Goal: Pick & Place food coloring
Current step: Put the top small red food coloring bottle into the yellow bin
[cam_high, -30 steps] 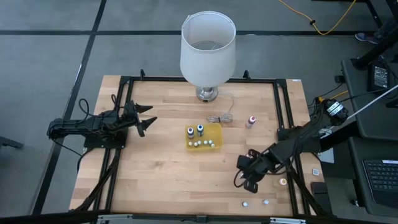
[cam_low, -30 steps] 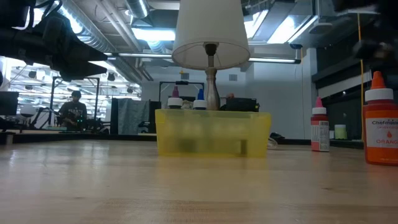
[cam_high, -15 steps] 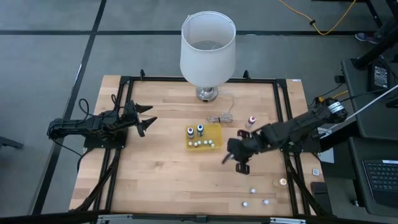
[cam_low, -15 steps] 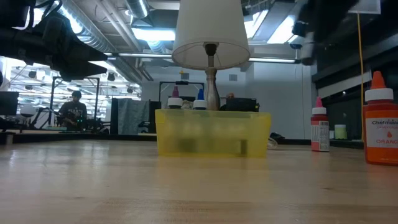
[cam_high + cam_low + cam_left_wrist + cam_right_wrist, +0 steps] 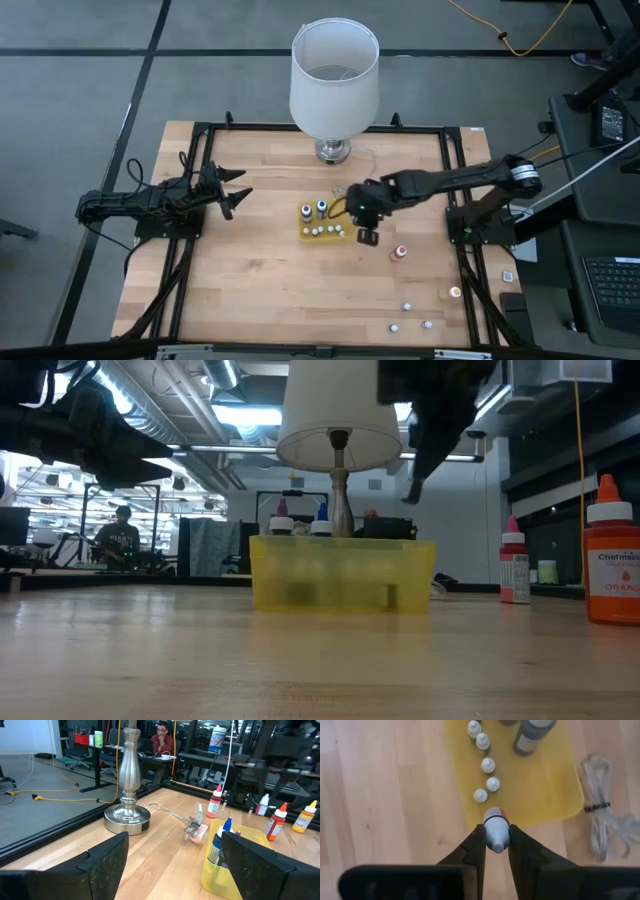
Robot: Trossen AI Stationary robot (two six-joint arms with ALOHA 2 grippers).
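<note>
Where bottles (image 5: 487, 775) stand, yellow tray (image 5: 555, 780).

Your right gripper (image 5: 494, 836) had its fingers (image 5: 474, 851) closed on a small pale bottle (image 5: 495, 827) with a reddish band, its tip toward the camera. It hung over the edge of the yellow tray (image 5: 540, 785), where six white-topped bottles (image 5: 488, 765) stood in a line beside a larger dark bottle (image 5: 532, 735). A coiled clear cord (image 5: 602, 820) lay on the bench (image 5: 385, 800) beside the tray.
</note>
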